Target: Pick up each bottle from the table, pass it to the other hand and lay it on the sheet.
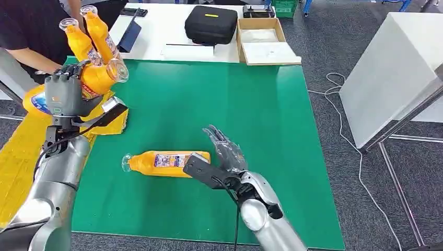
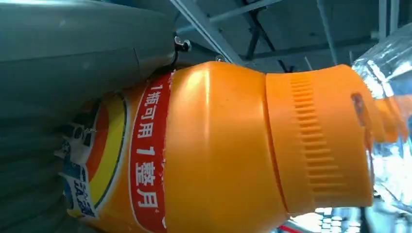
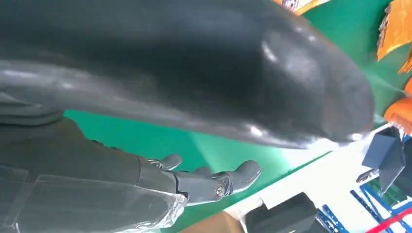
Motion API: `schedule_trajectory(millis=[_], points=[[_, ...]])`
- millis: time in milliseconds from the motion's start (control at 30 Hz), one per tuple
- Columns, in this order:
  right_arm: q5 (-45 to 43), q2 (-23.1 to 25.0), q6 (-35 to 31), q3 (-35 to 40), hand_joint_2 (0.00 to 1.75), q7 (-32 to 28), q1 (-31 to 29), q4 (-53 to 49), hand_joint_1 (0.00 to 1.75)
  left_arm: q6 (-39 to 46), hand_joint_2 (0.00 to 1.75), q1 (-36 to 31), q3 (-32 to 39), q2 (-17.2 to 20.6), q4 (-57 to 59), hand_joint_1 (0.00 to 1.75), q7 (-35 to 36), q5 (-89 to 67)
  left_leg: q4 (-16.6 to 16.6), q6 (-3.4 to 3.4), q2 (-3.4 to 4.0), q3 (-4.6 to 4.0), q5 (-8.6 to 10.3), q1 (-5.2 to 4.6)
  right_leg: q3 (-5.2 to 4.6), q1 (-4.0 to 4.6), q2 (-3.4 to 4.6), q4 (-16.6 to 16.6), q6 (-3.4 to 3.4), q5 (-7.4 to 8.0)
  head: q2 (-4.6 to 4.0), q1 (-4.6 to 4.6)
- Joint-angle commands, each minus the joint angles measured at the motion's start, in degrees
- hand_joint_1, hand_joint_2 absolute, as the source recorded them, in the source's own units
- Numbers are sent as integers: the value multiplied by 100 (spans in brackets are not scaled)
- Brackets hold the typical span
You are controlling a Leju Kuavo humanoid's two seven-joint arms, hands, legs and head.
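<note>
Now, left hand point(image 1: 63, 94): it is raised at about 10 o'clock over the desk, and its fingers wrap around an orange bottle.
Held bottle point(image 1: 78, 83): it is tipped on its side in the left hand, with its clear cap toward 2 o'clock. The left wrist view shows its orange neck and red label close up.
Right hand point(image 1: 225, 151): its fingers are spread apart and it holds nothing. It sits low over the green mat, near 6 o'clock.
Lying bottle point(image 1: 166, 163): it lies flat on the green mat point(image 1: 219, 99), just beside the right hand, cap toward 9 o'clock.
Yellow sheet point(image 1: 21, 151): it lies at 9 o'clock, on the left edge of the desk.
Two more bottles point(image 1: 90, 36): they are up at 11 o'clock, by a person point(image 1: 26, 31) in a dark top.
Far desk point(image 1: 156, 31): a black case point(image 1: 211, 24) and a cardboard box point(image 1: 264, 42) are at 12 o'clock.
</note>
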Motion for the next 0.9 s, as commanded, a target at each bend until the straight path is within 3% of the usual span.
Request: schedule_trajectory(millis=[33, 167, 200, 267, 500, 533, 700, 900], points=[[18, -233, 110, 243, 0, -44, 38, -36, 0, 20, 175, 233, -314, 182, 401, 175, 1399, -1120, -5, 5, -13, 52, -15, -3, 59, 2, -24, -7, -15, -20, 0, 0], [18, -240, 133, 263, 0, -51, 50, -35, 0, 20, 175, 297, -396, 210, 495, 175, 1549, -1318, -6, 4, -11, 38, -11, -3, 41, 1, -16, -7, -12, -13, 0, 0], [26, -255, 152, 281, 0, -46, 41, -22, 0, 20, 175, 206, -1091, 585, 821, 175, 1964, -1067, -5, 4, -5, 45, -16, -3, 47, 1, -13, -7, -14, -15, 0, 2], [26, -273, 159, 311, 0, -54, 47, 11, 0, 20, 175, 365, -930, 412, 833, 175, 2079, -1313, -8, 3, -3, 36, -10, -1, 40, 0, -15, -7, -11, -13, 0, 0], [3, -379, 248, 490, 0, -208, 29, 53, 0, 20, 175, 340, -1054, 667, 1542, 175, 2525, -1311, -7, 4, 0, 31, -8, -1, 31, -1, -7, -7, -8, -8, 0, 0], [-87, -439, 269, 595, 0, -158, 10, 0, 0, 20, 175, 372, -1490, 822, 1638, 175, 2706, -999, -6, 4, -4, 35, -10, -1, 37, -1, -12, -5, -10, -11, 0, 0], [-69, -379, 265, 673, 0, -252, -74, 165, 0, 20, 175, 307, -1232, 747, 2254, 175, 2656, -1278, -7, 4, -2, 42, -12, 0, 44, 1, -14, -6, -13, -13, 0, 2], [-167, -455, 351, 837, 0, -353, -169, 280, 0, 20, 175, 291, -1515, 779, 2785, 175, 2936, -1321, -7, 4, -2, 23, -5, -2, 25, -1, -6, -7, -6, -5, 0, 0]])
